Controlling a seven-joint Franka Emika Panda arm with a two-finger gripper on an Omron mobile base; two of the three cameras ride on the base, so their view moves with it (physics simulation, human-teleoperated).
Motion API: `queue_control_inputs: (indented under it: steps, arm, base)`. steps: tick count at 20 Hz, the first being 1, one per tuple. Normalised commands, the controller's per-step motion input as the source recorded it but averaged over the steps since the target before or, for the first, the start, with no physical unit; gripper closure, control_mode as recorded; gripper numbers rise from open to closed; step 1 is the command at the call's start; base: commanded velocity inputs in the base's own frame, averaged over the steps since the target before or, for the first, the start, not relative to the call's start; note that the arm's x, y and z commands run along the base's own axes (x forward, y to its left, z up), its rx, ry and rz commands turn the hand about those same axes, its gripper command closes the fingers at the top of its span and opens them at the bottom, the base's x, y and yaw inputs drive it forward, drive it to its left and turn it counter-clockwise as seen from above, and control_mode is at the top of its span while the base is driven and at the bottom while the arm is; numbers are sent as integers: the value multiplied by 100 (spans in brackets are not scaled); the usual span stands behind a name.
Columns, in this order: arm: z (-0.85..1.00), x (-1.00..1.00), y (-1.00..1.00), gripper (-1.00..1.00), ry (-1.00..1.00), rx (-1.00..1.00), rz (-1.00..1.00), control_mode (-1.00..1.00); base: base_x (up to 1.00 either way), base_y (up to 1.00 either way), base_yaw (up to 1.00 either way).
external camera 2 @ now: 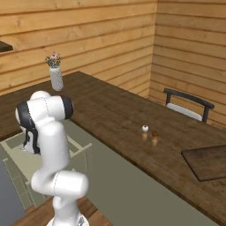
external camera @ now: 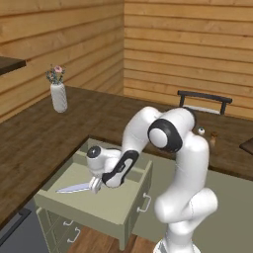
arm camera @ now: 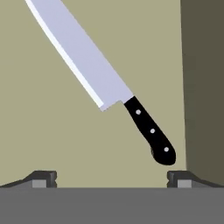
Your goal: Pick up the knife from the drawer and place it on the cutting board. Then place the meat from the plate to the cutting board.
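Note:
The pale sage-green drawer [external camera: 81, 210] stands pulled out from under the wooden counter, and its floor [arm camera: 43, 131] shows in the hand view. Inside lies the knife [arm camera: 87, 65], silver blade pointing away and black handle [arm camera: 151, 131] close in front of the fingers. My gripper [external camera: 95, 185] reaches down into the drawer just above the handle end, with the blade [external camera: 73, 188] sticking out to its left. The gripper [arm camera: 111, 179] is open and holds nothing; the handle lies nearer one fingertip [arm camera: 179, 178]. The dark cutting board [external camera 2: 207, 161] lies on the counter far to the right. Plate and meat are out of view.
A white vase with flowers [external camera: 58, 96] stands on the far counter. Two small shakers [external camera 2: 150, 134] sit mid-counter, with a dark chair [external camera 2: 187, 106] behind. The drawer's side wall [arm camera: 203, 87] rises close beside the knife handle. Smaller drawers [external camera: 69, 230] sit below.

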Motion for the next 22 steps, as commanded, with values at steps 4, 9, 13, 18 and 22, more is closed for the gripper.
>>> queue_control_inputs:
  steps: [4, 9, 13, 18, 22]
  arm:
    - [-32, 18, 0, -100, 0, -12, 8, -100]
    - [-23, 30, -4, -100, 0, -3, 14, -100]
    - [-1, 50, 0, -100, 0, 0, 22, -100]
    - [-6, 53, 0, -100, 8, 0, 20, -100]
    - [-24, 44, 0, -100, 31, 0, 5, -100]
  base:
    - [0, 0, 0]
    - [0, 0, 0]
    - [0, 0, 0]
    - [0, 0, 0]
    - [0, 0, 0]
